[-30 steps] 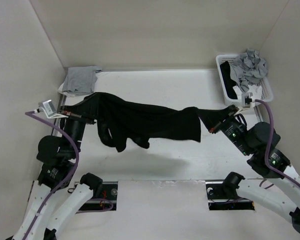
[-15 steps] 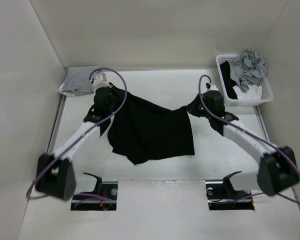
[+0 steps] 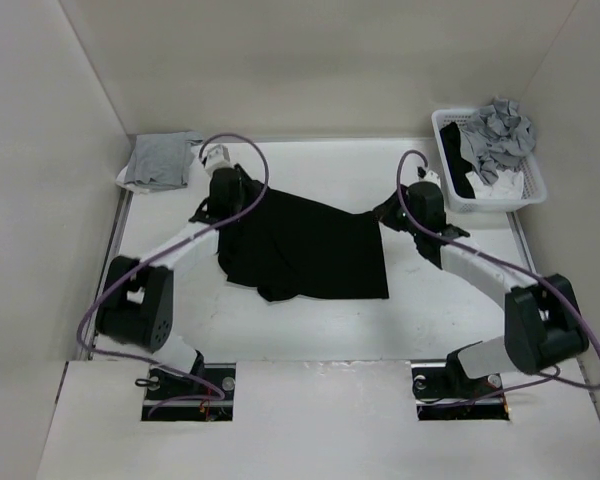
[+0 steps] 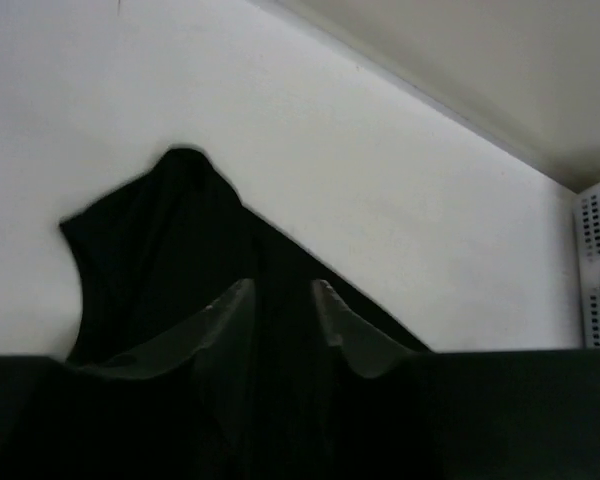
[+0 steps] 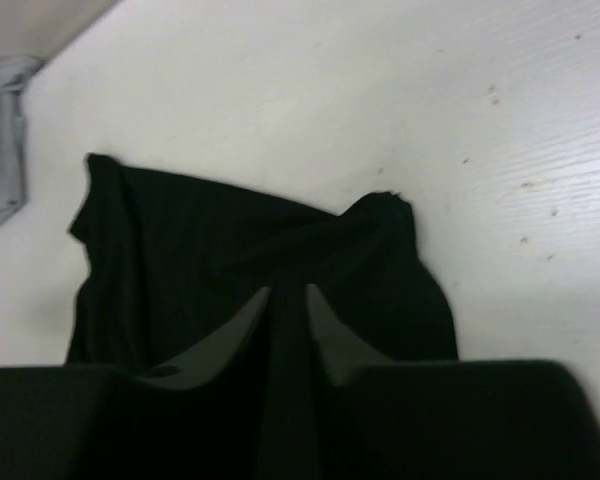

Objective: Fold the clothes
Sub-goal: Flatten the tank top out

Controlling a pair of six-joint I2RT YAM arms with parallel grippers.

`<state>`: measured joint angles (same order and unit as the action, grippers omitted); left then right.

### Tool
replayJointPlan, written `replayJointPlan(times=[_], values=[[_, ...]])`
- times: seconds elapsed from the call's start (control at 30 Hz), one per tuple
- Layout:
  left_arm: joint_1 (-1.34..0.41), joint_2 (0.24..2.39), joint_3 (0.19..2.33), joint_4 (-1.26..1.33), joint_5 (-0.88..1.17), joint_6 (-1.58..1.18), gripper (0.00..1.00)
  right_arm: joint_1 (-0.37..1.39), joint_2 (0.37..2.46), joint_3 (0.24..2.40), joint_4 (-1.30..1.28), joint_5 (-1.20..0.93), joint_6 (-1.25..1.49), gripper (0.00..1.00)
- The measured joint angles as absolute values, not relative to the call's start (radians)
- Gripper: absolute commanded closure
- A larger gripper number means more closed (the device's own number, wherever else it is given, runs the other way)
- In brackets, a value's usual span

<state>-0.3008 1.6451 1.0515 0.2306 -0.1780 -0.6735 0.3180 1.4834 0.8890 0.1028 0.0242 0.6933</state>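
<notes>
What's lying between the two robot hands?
The black shirt, lying on the table from the left gripper to the right gripper; the top view shows it.

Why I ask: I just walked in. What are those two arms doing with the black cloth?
The left gripper and right gripper sit at the far corners of a black T-shirt spread on the white table. It lies mostly flat, bunched on the left arm's side, not yet folded. The left jaws stand apart above the cloth; the right ones show a narrow gap, grip unclear.
</notes>
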Motion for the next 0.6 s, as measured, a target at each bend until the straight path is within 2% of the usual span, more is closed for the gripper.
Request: replayJointPlan(times=[0.03,0.1,0.2,0.4,0.6], values=[[-0.313,1.582,0.97,0.244,-0.196,-0.684,0.83,0.338,1.433,0.846,0.12,0.031,0.694,0.92],[-0.34,1.465,0.818,0.26,-0.231,-0.708,0.9,0.381,1.34,0.769,0.138,0.041,0.694,0.96],[-0.356,1.303,0.608,0.245,-0.266,-0.735,0.9,0.451,1.237,0.691,0.142,0.046,0.685,0.96],[-0.315,1.025,0.375,0.159,-0.262,-0.812,0.69,0.536,1.164,0.607,0.154,0.048,0.64,0.93],[-0.24,0.889,0.22,0.147,-0.185,-0.907,0.65,0.55,1.181,0.557,0.184,0.056,0.632,0.91]])
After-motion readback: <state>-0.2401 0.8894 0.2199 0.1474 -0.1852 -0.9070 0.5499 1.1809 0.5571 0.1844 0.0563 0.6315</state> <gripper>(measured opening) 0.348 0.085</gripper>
